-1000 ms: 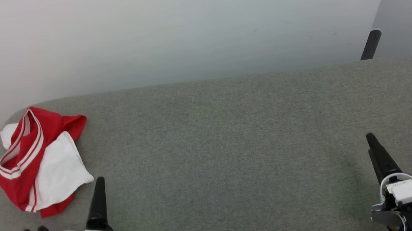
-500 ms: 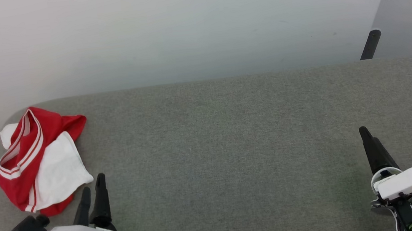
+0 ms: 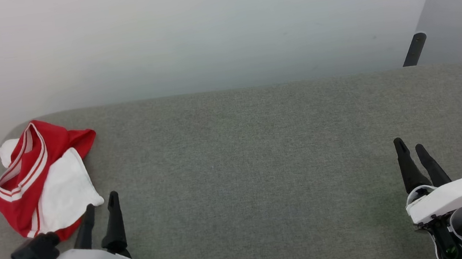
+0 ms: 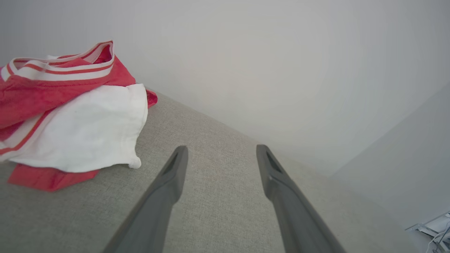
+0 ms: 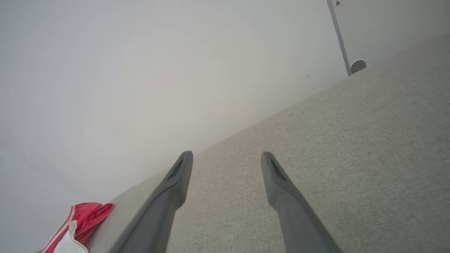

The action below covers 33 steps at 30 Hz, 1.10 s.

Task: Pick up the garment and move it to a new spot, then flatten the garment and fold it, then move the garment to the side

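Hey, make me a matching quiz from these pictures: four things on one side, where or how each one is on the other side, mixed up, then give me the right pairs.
Things:
1. garment
2. left gripper
3. right gripper
4. dark post

Places or states:
A. open, over bare grey cloth on the right of the table
B. beyond the table's far right edge
C. crumpled near the table's far left corner
D. open, close beside the red and white cloth

Pairs: 1-C, 2-D, 3-A, 4-B
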Motion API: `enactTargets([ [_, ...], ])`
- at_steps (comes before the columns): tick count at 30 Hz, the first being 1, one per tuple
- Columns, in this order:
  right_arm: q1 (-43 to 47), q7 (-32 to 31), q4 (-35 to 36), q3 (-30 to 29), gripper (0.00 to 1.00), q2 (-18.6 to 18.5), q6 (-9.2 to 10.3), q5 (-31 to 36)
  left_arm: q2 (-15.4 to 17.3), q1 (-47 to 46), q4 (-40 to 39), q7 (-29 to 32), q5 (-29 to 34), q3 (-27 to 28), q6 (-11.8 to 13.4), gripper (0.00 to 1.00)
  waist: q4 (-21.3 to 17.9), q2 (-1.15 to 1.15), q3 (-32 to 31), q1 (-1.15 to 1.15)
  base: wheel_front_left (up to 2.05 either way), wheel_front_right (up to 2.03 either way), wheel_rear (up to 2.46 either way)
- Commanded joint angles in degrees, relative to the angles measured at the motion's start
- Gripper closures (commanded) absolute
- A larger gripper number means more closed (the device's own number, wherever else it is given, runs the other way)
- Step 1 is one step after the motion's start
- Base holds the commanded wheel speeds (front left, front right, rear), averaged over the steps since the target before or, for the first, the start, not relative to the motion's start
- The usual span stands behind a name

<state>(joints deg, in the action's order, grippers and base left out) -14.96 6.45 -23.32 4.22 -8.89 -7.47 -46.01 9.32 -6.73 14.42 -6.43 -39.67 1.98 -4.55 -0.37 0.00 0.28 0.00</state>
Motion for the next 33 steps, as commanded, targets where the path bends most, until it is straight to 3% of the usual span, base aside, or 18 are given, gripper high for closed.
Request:
enactTargets([
  [1, -1.7, 0.6, 0.1, 0.3, 0.0, -0.5, -0.02, 2.4, 0.6, -1.4, -0.3, -0.7, 2.2, -0.2, -0.2, 0.0, 0.0, 0.0, 0.0, 0.0, 0.0, 0.0, 0.0],
  [33, -3.6, 5.1, -1.9, 0.5, 0.0, -1.1, -0.03, 22.0, 2.3, -2.4, 2.7, -5.1, 20.0, -1.2, -1.6, 0.0, -0.6, 0.0, -0.1, 0.0, 0.0, 0.0, 0.0],
])
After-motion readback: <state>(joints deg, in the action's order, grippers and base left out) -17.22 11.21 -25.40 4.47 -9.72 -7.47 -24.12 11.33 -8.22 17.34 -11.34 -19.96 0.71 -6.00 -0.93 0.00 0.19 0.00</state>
